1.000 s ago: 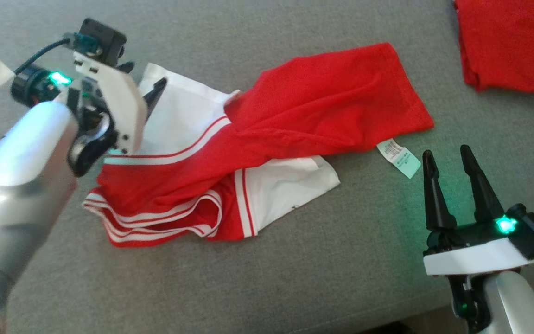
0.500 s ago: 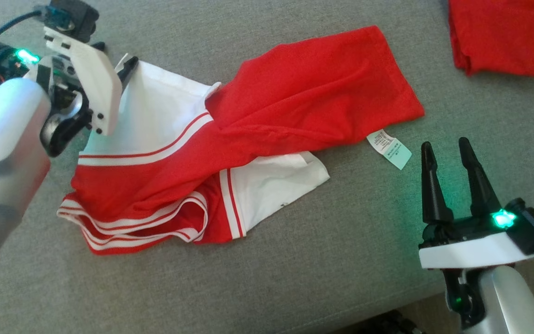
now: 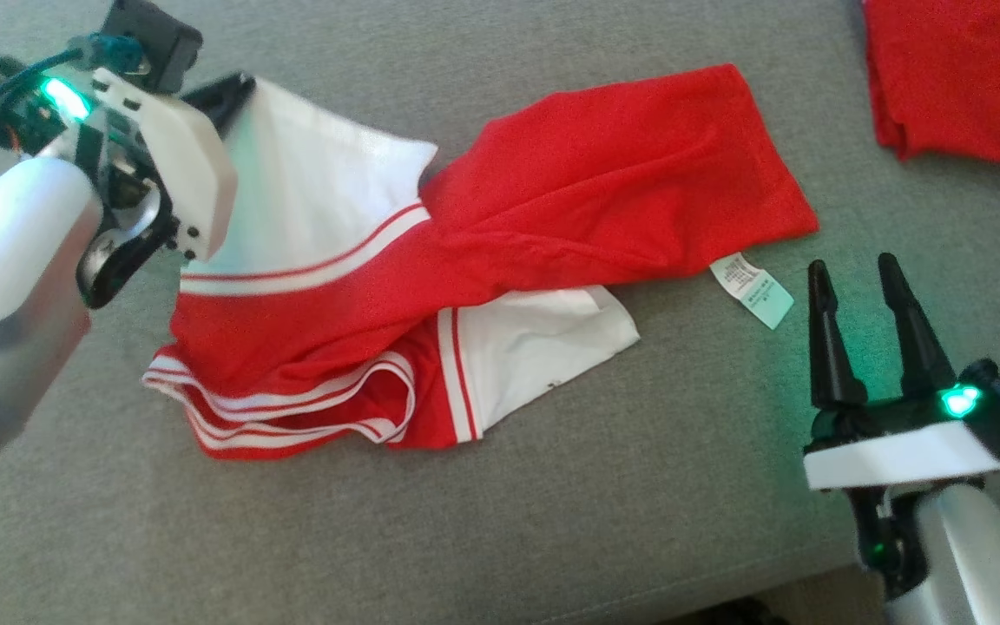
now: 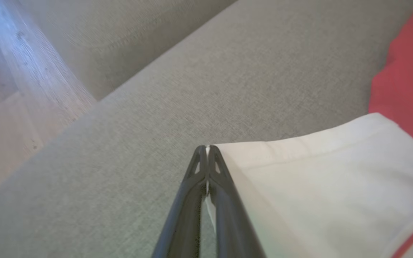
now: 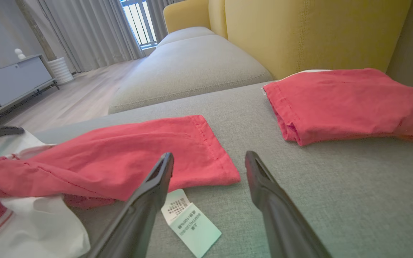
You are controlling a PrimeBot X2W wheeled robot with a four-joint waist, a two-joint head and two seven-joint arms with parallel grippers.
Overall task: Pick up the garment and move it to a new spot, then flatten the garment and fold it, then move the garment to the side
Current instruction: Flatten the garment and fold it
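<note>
On the seat [image 3: 552, 538] the garment [image 3: 569, 200] lies left of the middle, toward the far edge. Lifted by one corner, it may slip from the thin bite, or its twist may tighten. A red panel crosses white, red-striped ones, bunched at the near side. The left gripper [image 3: 235, 87] is pinched on its far-left white corner. The right gripper [image 3: 851, 265] stands wide, empty, near the label [image 3: 752, 291].

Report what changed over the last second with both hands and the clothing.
The left hand, which stood open over the white corner of the crumpled red-and-white cotton garment, has shut on that corner. The right hand stayed open beside the pale green care label, and the rest of the garment stayed on the grey fabric sofa cushion.
</note>
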